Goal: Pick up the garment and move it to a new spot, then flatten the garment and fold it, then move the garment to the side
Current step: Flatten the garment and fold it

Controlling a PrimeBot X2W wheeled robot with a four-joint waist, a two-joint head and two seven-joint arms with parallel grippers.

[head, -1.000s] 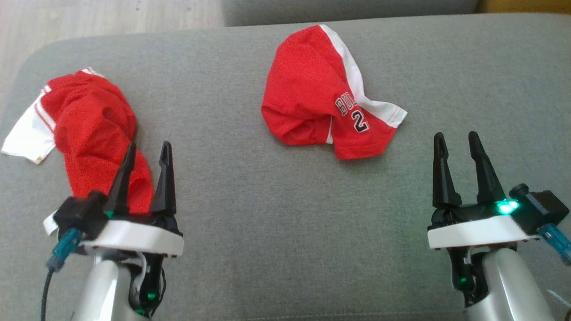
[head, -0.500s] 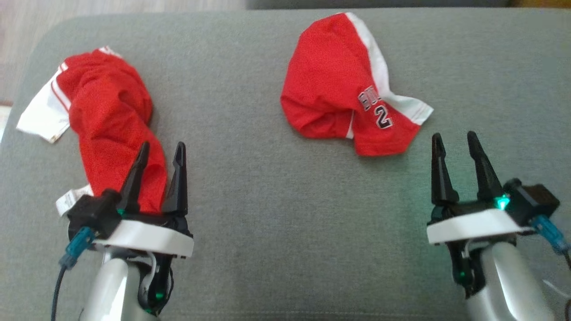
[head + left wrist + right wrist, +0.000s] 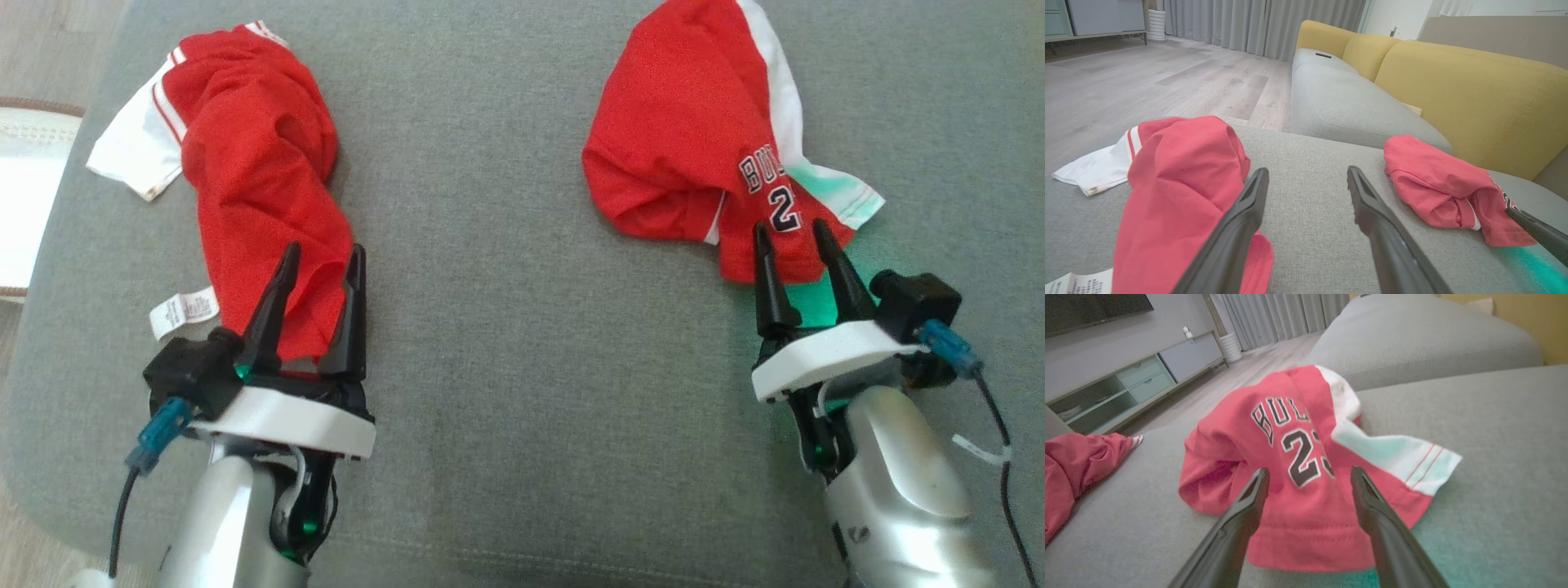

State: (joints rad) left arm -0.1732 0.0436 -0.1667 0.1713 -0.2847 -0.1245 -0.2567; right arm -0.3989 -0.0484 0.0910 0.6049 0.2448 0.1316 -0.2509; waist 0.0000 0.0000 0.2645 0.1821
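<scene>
Head view | step: pickup, judged not yet made | right gripper [image 3: 790,226], jaws parted and empty, hovered at the 6 o'clock hem of the numbered red garment [image 3: 694,139], at 1 o'clock on the grey cushion [image 3: 506,286] | left gripper [image 3: 324,248] likewise parted | next move called for lowering and pinching that hem
</scene>
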